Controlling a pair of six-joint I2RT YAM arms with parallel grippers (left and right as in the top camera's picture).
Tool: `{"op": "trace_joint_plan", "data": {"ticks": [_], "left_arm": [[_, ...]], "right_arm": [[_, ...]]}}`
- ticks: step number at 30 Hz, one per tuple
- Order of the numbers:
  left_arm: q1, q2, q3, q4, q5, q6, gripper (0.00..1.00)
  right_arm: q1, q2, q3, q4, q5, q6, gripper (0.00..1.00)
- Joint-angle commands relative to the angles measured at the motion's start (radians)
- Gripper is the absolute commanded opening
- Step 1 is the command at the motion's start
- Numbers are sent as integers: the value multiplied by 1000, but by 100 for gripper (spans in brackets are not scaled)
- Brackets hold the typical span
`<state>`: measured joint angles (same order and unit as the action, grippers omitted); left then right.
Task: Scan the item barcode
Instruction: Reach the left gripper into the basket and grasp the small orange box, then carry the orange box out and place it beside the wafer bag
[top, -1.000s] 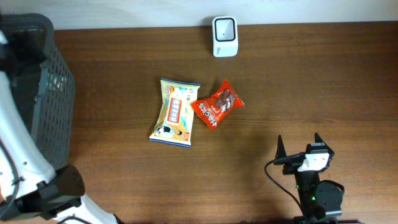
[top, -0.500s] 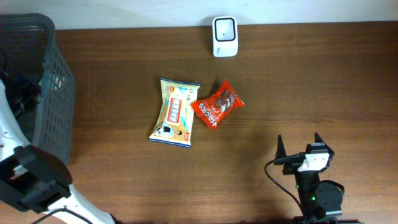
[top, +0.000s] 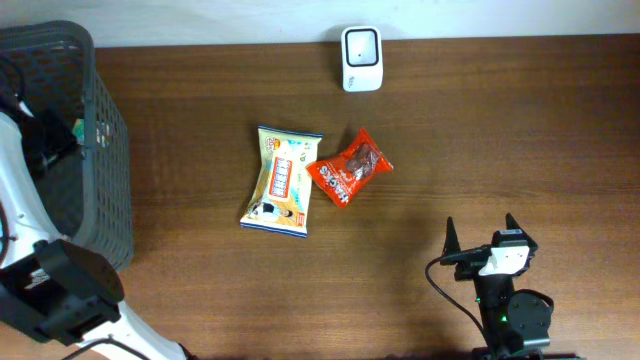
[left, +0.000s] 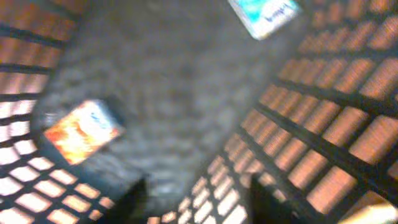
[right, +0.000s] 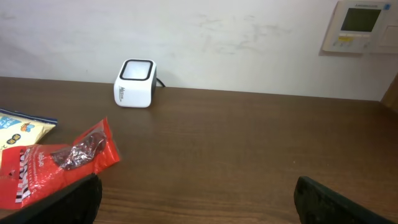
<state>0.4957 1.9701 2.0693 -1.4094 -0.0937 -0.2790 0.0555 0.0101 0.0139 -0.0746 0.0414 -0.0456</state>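
Left claw (left: 199, 200) down in the basket (top: 105, 170), seemingly after an item to scan, while the right claw (top: 481, 228) waits.
The counter (top: 500, 120) carries everything. The basket stands at its left edge, within the left arm's reach, and that claw hangs inside it. Its fingers (left: 130, 200) show only as two dark blurs, apart, with nothing between them, so it reads as open and empty. The right claw sits at the near edge with its jaws wide, well clear of the goods, probably to keep the lane free. A yellow bag (top: 283, 180) and a red pack (top: 348, 167) lie touching mid-counter, before the scanner (top: 360, 45) at the far edge. The likely item is lower down: an orange packet (left: 81, 130) or a blue one (left: 264, 12) on the basket floor (labels too smeared to read).
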Motion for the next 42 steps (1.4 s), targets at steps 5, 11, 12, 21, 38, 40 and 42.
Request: {"op": "trace_joint_plan", "data": {"ticks": [5,11,12,21,38,40,42], "left_arm": [[117,-35,7,-13,-237,-116,82],[147,-33,-129,53,-208,-145,86],[147,-33,-162,77,-210,-157,86],[149,-10,-487,389,-237,-158,83],[149,159,-550,428,-289,-158,14],[149,157,-545,425,-289,-158,0],[149,156,-491,370,-288,-158,0]], "right_arm": [[-5,-6,-8,-3,12,1,98],[-5,-6,-8,-3,12,1,99],[-5,-6,-8,-3,12,1,98],[-5,-6,-8,-3,12,1,98],[-5,-6,-8,-3,12,1,98],[-5,-6,-8,-3,12,1,98],[-5,-6,-8,-3,12,1,98]]}}
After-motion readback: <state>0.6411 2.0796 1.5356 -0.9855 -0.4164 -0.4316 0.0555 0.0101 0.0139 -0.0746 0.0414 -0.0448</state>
